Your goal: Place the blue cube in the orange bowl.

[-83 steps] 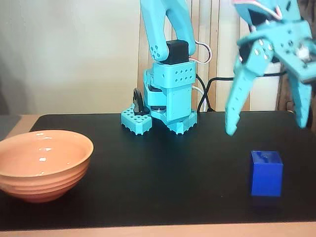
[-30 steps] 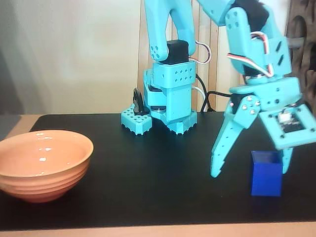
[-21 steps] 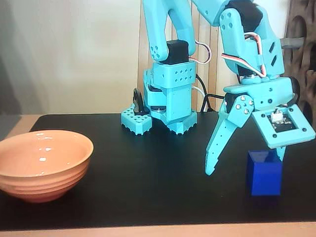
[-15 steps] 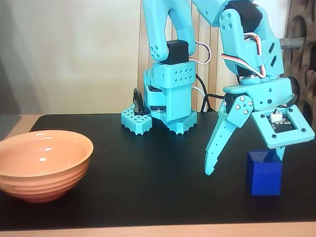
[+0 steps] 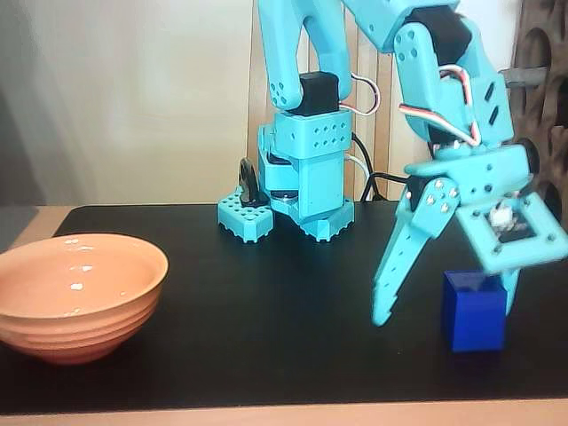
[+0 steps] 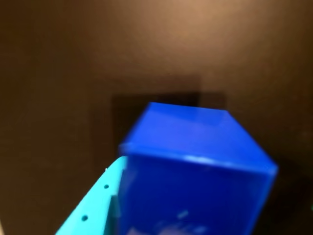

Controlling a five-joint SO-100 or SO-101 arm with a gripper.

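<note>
1. Filling my wrist view, the blue cube [image 6: 195, 166] sits right under the camera, with one turquoise finger [image 6: 95, 205] beside its left face.
2. From the fixed view, the blue cube [image 5: 474, 311] rests on the black tabletop [image 5: 266, 328] at the near right, not yet lifted.
3. My end effector [image 5: 444, 306] is spread wide: one finger hangs left of the cube with a clear gap, the other stands just behind its right side.
4. I judge this to be the grasp step, straddling before closing.
5. Next I should press the fingers together on the cube, then lift.
6. The orange bowl [image 5: 75, 293] waits empty, well apart at the near left.
</note>
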